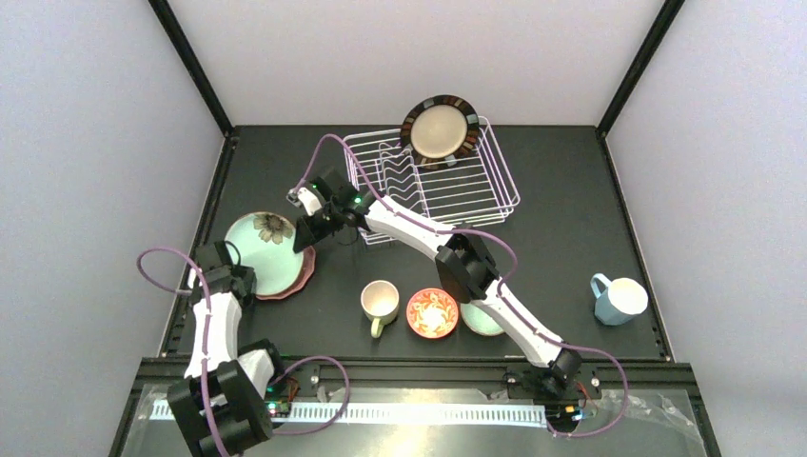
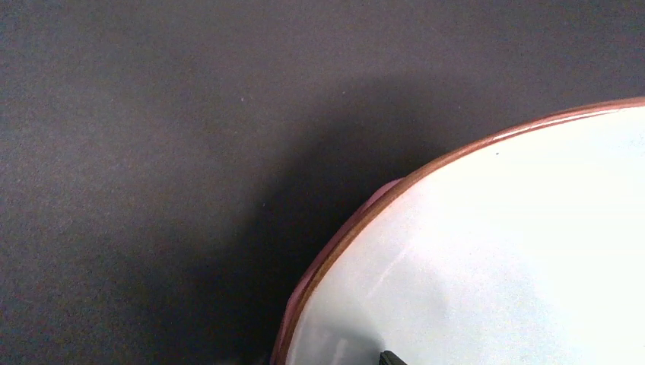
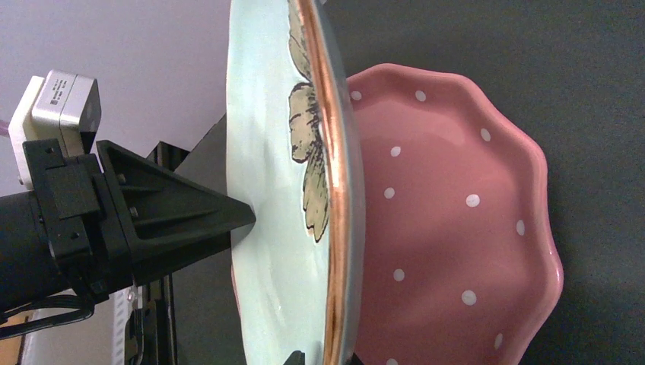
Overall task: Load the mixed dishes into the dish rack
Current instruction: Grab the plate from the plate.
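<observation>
The right gripper [image 1: 306,238] has its jaws set about the rim of the teal flower plate [image 3: 266,152]. Only a sliver of one finger [image 3: 295,356] shows against the glaze, so whether the pinch has closed firm cannot be told. In the right wrist view the plate is edge-on, its copper rim running straight away from the jaws. That side is tilted up off the pink dotted scalloped plate [image 3: 441,220] beneath it.

On the side of the plate away from the dish rack [image 1: 476,190], the left gripper [image 1: 240,278] stands wide open. One black finger [image 3: 190,220] has its tip against the plate's upper face, clamping nothing.

The two stacked plates lie left of the rack and nearer the arms' bases. The right arm reaches across to the rim that faces the rack, so it looks the better placed to carry. The move likely calls for a lift, then a swing right and away, with the plate kept on edge to slot between the wire dividers.

The cream plate with dark striped rim [image 1: 440,127] already stands at the rack's far side. The cream mug [image 1: 381,301], red-orange bowl [image 1: 432,312], mint bowl [image 1: 483,324] and blue mug [image 1: 620,299] wait on the table [image 1: 571,219], nearer than the rack.
</observation>
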Controlling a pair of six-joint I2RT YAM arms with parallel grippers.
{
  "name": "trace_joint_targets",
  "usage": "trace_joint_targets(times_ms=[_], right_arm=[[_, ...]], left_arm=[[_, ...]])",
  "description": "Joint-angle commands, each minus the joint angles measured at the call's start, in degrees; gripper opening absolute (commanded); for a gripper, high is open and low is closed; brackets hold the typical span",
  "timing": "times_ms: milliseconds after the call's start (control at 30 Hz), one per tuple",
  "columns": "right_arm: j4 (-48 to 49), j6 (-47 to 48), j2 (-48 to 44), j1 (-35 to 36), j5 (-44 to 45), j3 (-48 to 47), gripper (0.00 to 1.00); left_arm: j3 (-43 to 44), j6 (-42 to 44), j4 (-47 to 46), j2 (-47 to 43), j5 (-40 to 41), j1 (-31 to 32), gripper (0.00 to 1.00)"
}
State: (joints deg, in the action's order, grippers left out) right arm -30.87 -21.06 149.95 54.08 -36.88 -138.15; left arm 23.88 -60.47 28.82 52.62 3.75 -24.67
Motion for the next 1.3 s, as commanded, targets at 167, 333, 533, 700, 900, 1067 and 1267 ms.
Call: trace_joint_targets(times_ms=[167,333,533,700,900,1067,1267], right_arm=[[1.1,0.0,-4.6,1.2,-2.3,-0.5,0.00],[1.3,-0.7,-6.0,0.8,-1.9,0.1,0.00],[1.6,-1.6,-7.3,0.6,-1.5,0.5,0.00],[1.5,-2.6,-7.5,0.6,-0.5,0.5,0.00],[1.4,-4.4,-7.2,0.1,-0.4,0.5,0.00],[1.0,-5.7,-6.7,-0.4,-0.3,0.4,0.00],[0.1,-6.8,-6.4,-1.1,0.4,-0.4,0.00]], left_arm=[[4.3,-1.5,5.7,-1.1,-2.5,0.6,0.99],[5.7,-1.4,5.4,-2.2,-2.5,0.8,0.99],[5.7,-1.1,5.3,-4.3,-2.0,1.3,0.99],[5.8,-0.8,6.0,-5.5,-1.9,1.6,0.99],[6.3,-1.1,5.5,-5.6,-2.4,2.0,0.99],[6.1,-1.5,4.8,-5.7,-2.8,2.1,0.99],[6.1,-2.2,3.8,-5.9,-3.5,2.1,0.99]])
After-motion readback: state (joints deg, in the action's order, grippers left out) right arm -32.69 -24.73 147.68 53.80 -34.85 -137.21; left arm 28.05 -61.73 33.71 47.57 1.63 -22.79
